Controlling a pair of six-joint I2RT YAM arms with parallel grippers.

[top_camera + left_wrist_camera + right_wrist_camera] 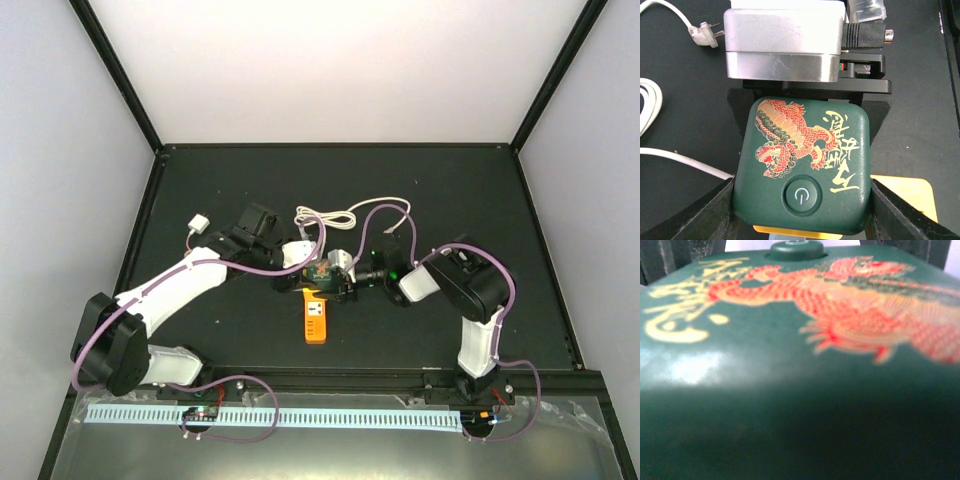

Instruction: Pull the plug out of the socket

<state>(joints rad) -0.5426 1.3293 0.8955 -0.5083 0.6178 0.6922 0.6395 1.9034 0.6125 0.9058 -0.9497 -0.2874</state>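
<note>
Lying long-axis near-to-far, the socket (317, 322) hid its far end beneath the green cube (805, 165) clamped by the left gripper (802, 182); the right gripper (350, 278) was unreadable.

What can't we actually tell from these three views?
- Top external: the green cube covers the far end of the orange socket; the outlets there are hidden.
- Left wrist: the socket shows only as slivers under the cube, cut by the bottom edge.
- Right wrist: the cube fills the blurred frame; right gripper fingers unseen, state unknown.
</note>
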